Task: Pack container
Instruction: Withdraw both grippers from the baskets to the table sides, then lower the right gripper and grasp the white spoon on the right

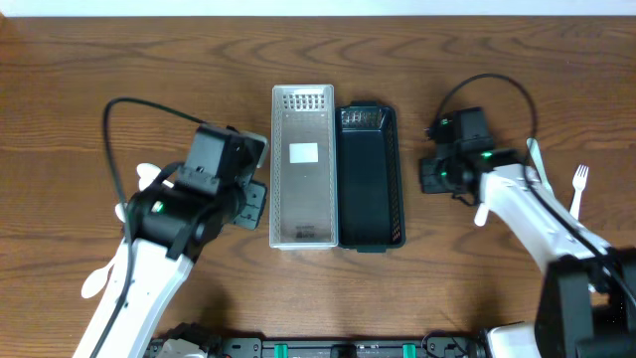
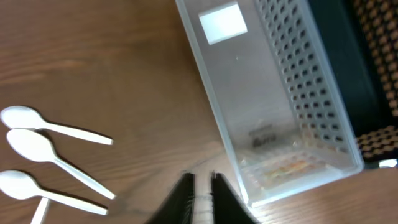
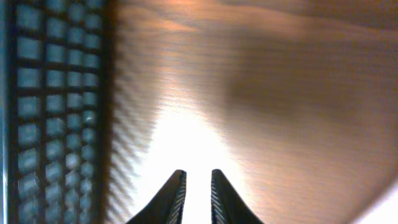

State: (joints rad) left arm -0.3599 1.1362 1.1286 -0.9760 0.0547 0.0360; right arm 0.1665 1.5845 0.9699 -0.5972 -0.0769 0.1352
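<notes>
— Packed yet?
— No. No cutlery inside the clear bin [image 1: 303, 211] or the black basket [image 1: 369, 189], side by side mid-table.
— Spoons [image 2: 28, 142]?
— Lying on the table, left of the bin. Not picked up.
— Left gripper [image 2: 200, 182]? Right gripper [image 3: 197, 178]?
— Pinched nearly shut. Holding nothing.

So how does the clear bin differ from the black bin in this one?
The clear bin is translucent and pale, while the black bin is dark and opaque. The clear bin has a white label on its floor; the black bin shows none. The clear bin reaches slightly further toward the far table edge than the black bin. Both are long, perforated and empty, lying side by side.
</notes>
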